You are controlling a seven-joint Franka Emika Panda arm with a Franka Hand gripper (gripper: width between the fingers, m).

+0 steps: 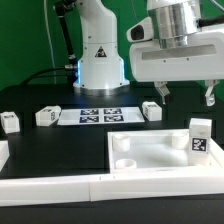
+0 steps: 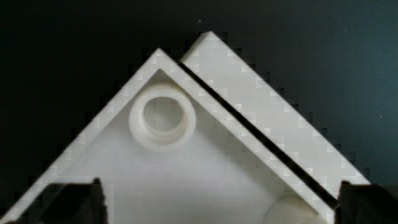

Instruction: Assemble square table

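- While the jaws hang wide open and empty, the tabletop (image 1: 160, 150) lies flat on the worktop (image 1: 60, 148) directly below them.
- Likely best: drop straight, straddle the rim (image 2: 121, 102), close squarely.

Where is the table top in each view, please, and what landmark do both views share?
Exterior view: the top lies in the lower half, centre to right.
Wrist view: one corner of the top fills most of the picture.
Shared landmark: a round socket in a corner, perhaps not the same corner.
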